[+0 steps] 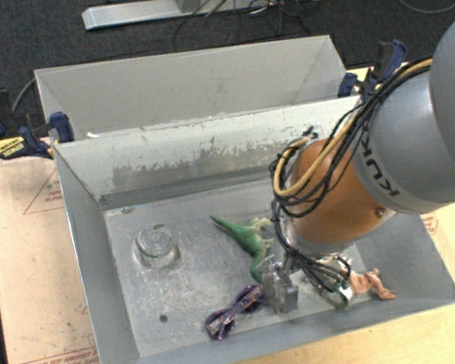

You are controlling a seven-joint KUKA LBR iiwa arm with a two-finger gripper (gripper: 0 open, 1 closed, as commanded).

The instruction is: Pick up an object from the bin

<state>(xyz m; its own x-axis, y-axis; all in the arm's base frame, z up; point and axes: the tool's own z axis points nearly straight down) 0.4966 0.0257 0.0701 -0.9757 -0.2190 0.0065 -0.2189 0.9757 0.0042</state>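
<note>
My gripper [278, 287] is down near the floor of the bin, at the front middle. A purple patterned strip-like thing [230, 313] lies just left of it, its right end touching or nearly touching the gripper. A green toy dinosaur [243, 233] with a pointed tail lies just behind the gripper, partly hidden by the gripper and its dark cables. I cannot tell whether anything is held.
A clear round plastic cup [156, 245] stands on the left of the bin floor. A small pink-orange figure [372, 284] lies at the front right, next to a green and white bit [343, 291]. The arm and its cables cover the right half.
</note>
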